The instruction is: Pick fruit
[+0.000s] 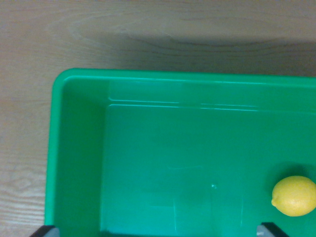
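A bin (74,148) is set on the counter (24,98), which is exposed at the 12 and 9 o'clock sides of the wrist view. A lemon (295,196) is located on the bin floor at about 4 o'clock, apart from the walls. The hand (158,232) fingertips are seen at the 6 o'clock edge, the lemon lying just beside the one at the wrist view's right.

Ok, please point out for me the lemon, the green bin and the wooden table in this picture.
lemon (295,196), wrist view, middle of the yellow peel.
green bin (79,148), wrist view, its left inner wall.
wooden table (24,123), wrist view, bare wood left of the bin.
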